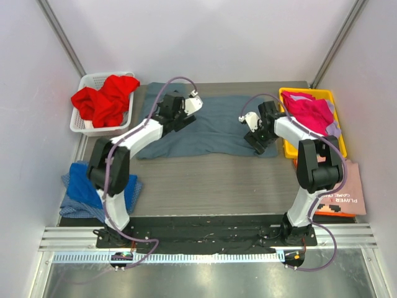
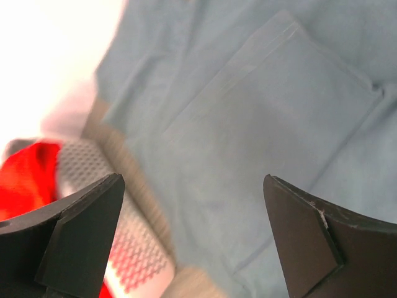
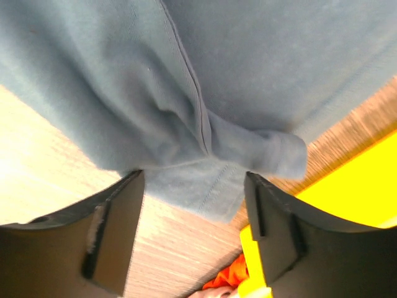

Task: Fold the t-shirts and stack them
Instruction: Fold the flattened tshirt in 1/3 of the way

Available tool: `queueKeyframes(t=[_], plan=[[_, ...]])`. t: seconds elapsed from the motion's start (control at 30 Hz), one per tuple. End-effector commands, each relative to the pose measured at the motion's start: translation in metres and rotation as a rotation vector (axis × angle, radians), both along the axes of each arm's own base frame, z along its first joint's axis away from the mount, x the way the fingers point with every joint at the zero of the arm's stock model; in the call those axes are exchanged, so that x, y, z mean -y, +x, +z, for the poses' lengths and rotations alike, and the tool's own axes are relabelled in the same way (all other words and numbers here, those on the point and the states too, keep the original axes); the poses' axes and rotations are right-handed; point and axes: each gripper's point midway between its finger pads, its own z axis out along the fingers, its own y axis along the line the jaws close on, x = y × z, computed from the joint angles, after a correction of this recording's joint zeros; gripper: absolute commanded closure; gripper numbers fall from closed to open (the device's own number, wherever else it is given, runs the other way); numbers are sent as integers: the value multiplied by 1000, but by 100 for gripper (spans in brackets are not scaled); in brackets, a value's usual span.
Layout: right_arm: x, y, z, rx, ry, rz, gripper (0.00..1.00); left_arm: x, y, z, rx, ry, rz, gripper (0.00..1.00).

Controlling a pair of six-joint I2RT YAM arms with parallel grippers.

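Slate blue-grey t-shirt (image 1: 214, 127) lies spread flat across the far half of the table (image 1: 211, 186), running from near the white basket (image 1: 87, 81) at the far left corner to just beside the yellow bin (image 1: 307, 92) at the far right.

Left gripper (image 1: 193, 102) hovers over the shirt's left end, fingers spread, nothing between them. Right gripper (image 1: 248, 119) hangs over the right end, fingers also parted and empty. Its wrist view shows a bunched sleeve (image 3: 273, 155) and a hem at the edge below.

Others waiting: red shirt (image 1: 105, 99) in the basket, magenta shirt (image 1: 307, 112) in the bin, royal blue shirt (image 1: 80, 186) heaped at the left edge.

Step in hand, as I judge it: the fold of the grey shirt is set up, but there is no grasp yet. Next move calls for both grippers to drop onto the cloth and pinch a single layer (the bunched sleeve may snag), then lift together so the fold falls even.
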Motion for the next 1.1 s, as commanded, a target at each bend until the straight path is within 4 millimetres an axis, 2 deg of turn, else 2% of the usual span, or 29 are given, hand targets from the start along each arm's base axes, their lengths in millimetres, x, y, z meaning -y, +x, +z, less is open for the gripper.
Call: queueKeyframes(t=[0.0, 0.07, 0.1, 0.13, 0.2, 0.43, 0.67, 0.9, 1.07], plan=[[-5, 7, 37, 116, 37, -18, 22, -17, -32, 21, 9, -48, 12, 0], [-4, 4, 41, 122, 39, -24, 20, -28, -43, 15, -11, -36, 21, 0], [-4, 2, 44, 128, 40, -24, 20, -35, -50, 2, -38, -20, 23, 0], [-5, 0, 49, 138, 46, -24, 19, -43, -52, 2, -37, -19, 36, 0], [-3, -7, 48, 131, 41, -27, 19, -53, -59, -11, -63, -9, 51, 1], [0, -26, 48, 131, 43, -30, 18, -86, -61, -41, -112, 28, 112, 0], [3, -36, 36, 104, 35, -26, 18, -102, -63, -65, -164, 45, 137, 0], [0, -30, 22, 85, 38, -36, 18, -109, -77, -89, -215, 71, 135, 1], [0, -25, 22, 90, 30, -36, 18, -119, -80, -105, -233, 120, 141, 1]])
